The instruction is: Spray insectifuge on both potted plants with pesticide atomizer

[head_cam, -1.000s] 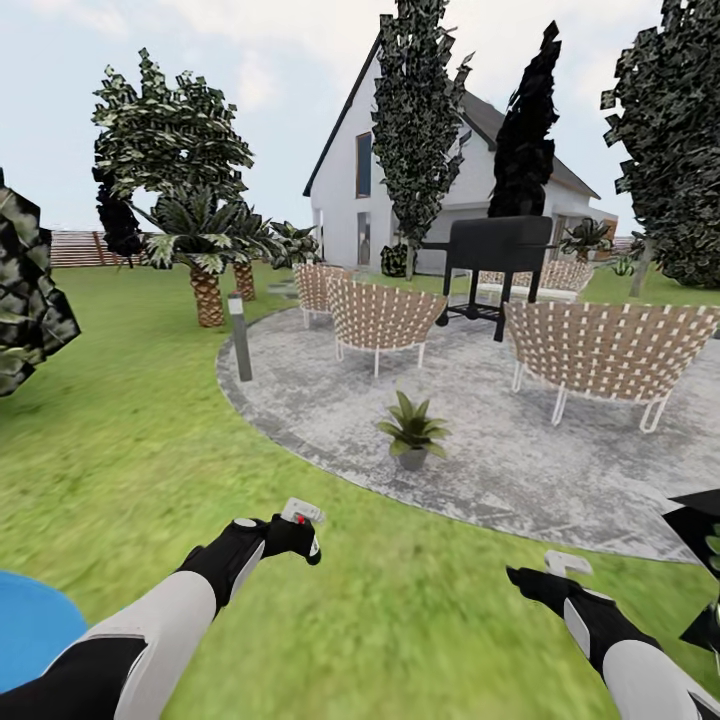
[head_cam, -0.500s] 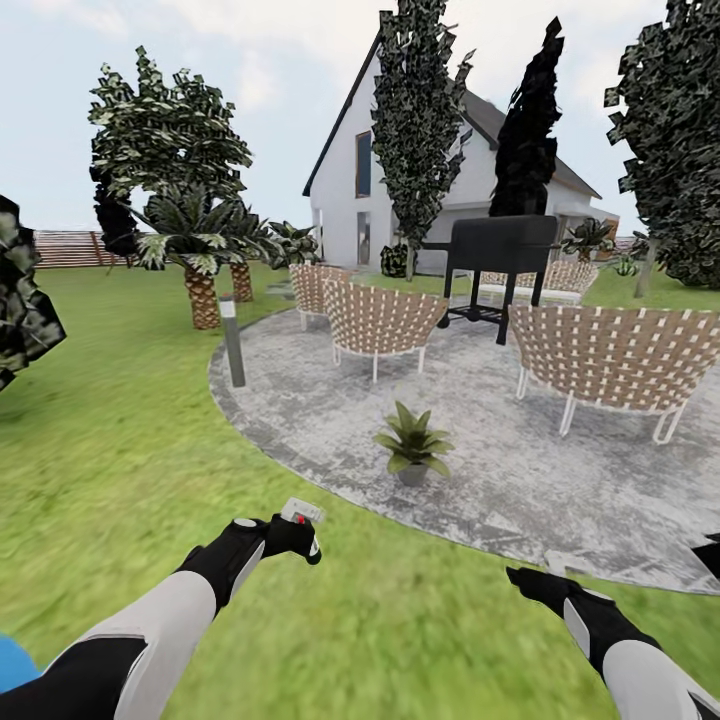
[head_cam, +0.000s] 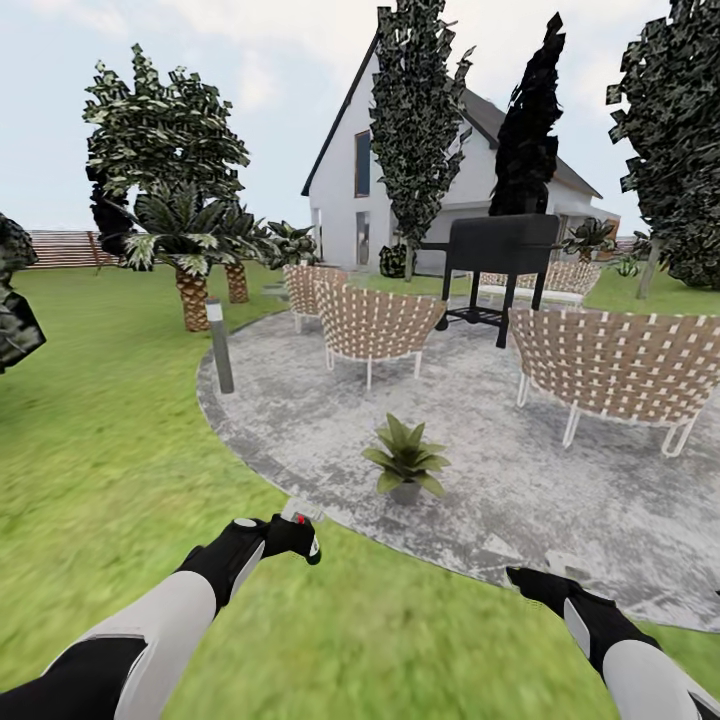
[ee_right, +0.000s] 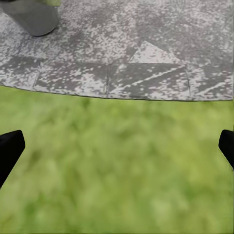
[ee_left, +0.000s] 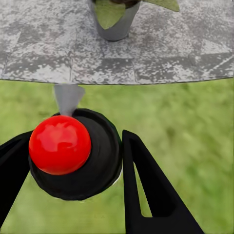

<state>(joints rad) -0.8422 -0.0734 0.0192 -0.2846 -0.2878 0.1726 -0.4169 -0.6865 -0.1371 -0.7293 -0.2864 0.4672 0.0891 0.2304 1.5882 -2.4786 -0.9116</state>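
Note:
My left gripper [head_cam: 297, 536] is shut on the pesticide atomizer [head_cam: 301, 518], low over the lawn just short of the patio edge. In the left wrist view the atomizer's dark head with its red dot [ee_left: 59, 144] sits between the black fingers [ee_left: 146, 190], pointing toward the patio. A potted plant [head_cam: 404, 458], light-green leaves in a small grey pot [ee_left: 114, 22], stands on the grey paved patio [head_cam: 300, 420] ahead of the left gripper. My right gripper [ee_right: 117, 148] hovers open over grass, with the same pot [ee_right: 31, 17] at the view's corner.
A grey bollard lamp [head_cam: 218, 345] stands at the patio's left rim. Wicker chairs [head_cam: 370, 320] [head_cam: 620, 365] and a black grill [head_cam: 500, 245] occupy the far patio. A palm [head_cam: 190, 285], a dark bush [head_cam: 12, 310], a fence [head_cam: 60, 248] and the house lie beyond.
The whole view has advanced toward the patio, so the potted plant sits nearer and lower in the picture. A blue object at bottom left has left the view. Both arms keep their pose.

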